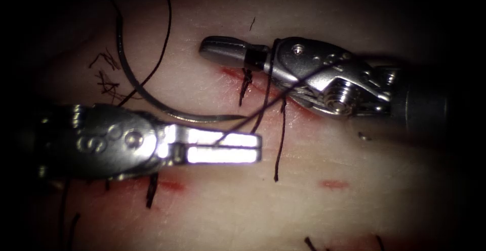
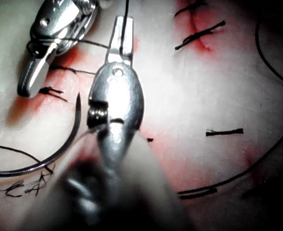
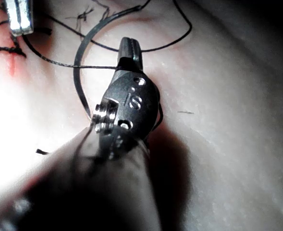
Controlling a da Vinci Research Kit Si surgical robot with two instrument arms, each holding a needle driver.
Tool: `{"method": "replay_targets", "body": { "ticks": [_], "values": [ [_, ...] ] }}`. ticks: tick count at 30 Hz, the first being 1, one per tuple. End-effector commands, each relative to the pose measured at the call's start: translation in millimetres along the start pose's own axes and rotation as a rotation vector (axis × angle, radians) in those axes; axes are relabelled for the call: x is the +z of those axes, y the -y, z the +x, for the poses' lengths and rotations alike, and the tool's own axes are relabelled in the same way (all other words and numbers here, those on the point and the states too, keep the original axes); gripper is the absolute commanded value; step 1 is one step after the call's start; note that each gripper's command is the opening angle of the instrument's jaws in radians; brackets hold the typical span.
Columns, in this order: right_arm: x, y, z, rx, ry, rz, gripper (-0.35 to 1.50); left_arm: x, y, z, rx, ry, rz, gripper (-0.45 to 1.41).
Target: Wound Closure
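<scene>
Left tool (image 1: 255,147) lies level, shaft entering from the left, jaws pointing right and closed on thread. Right tool (image 1: 202,48) enters from the right, wrist angled, jaws pointing left and closed, thread draped over its wrist; tips of the two tools near but apart.

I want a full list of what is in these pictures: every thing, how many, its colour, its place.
tissue: one, pale pink, background
cuts: several, red, one stitched beside right tool, others at lower left and lower right
needle: one, grey, lies free on tissue, left of cut beside right tool
thread: one, dark, crosses right tool
cut ends: several, dark, near needle
red fluid: few patches, on tissue
left tool: holds thread
right tool: jaws together, nothing seen held
</scene>
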Motion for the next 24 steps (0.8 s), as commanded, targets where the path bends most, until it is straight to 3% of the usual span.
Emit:
{"method": "replay_targets", "body": {
  "ticks": [1, 4, 5, 8, 9, 13, 16, 17, 20, 24],
  "values": [
    [0.4, -0.4, 0.5, 0.02, -0.035, 0.028, -0.35, 0.4, 0.4, -1.2, 0.004, 0.005, 0.009, -0.45],
    [-0.1, -0.5, 0.9, 0.052, -0.078, 0.061, -0.35, 0.1, 0.9, -2.0, 0.004, 0.012, 0.022, -0.45],
    [-0.8, -0.6, 1.1, 0.096, -0.123, 0.11, -0.35, -0.2, 1.6, -2.8, 0.004, 0.02, 0.035, -0.45],
    [-1.3, -0.7, 1.1, 0.145, -0.155, 0.17, -0.35, -0.3, 2.2, -3.5, -0.004, 0.022, 0.048, -0.45],
    [-2.1, -0.7, 1.1, 0.22, -0.168, 0.233, -0.35, -0.2, 2.9, -4.1, -0.005, 0.006, 0.065, -0.45],
    [-3.3, -0.6, 1.2, 0.239, -0.216, 0.344, -0.35, 0.6, 4.1, -4.6, -0.002, -0.035, 0.101, -0.45],
    [-3.6, -0.4, 1.2, 0.245, -0.219, 0.406, -0.35, 1.1, 4.6, -4.6, -0.003, -0.051, 0.114, -0.45],
    [-4.0, -0.1, 1.2, 0.243, -0.222, 0.487, -0.35, 1.6, 5.5, -4.8, -0.003, -0.052, 0.123, -0.45],
    [-4.3, 0.3, 1.3, 0.216, -0.228, 0.532, -0.35, 1.8, 6.3, -5.1, -0.003, -0.051, 0.127, -0.45],
    [-5.1, 1.3, 1.3, 0.143, -0.148, 0.641, -0.35, 1.8, 8.2, -5.8, -0.006, -0.056, 0.135, -0.45]
  ]
}}
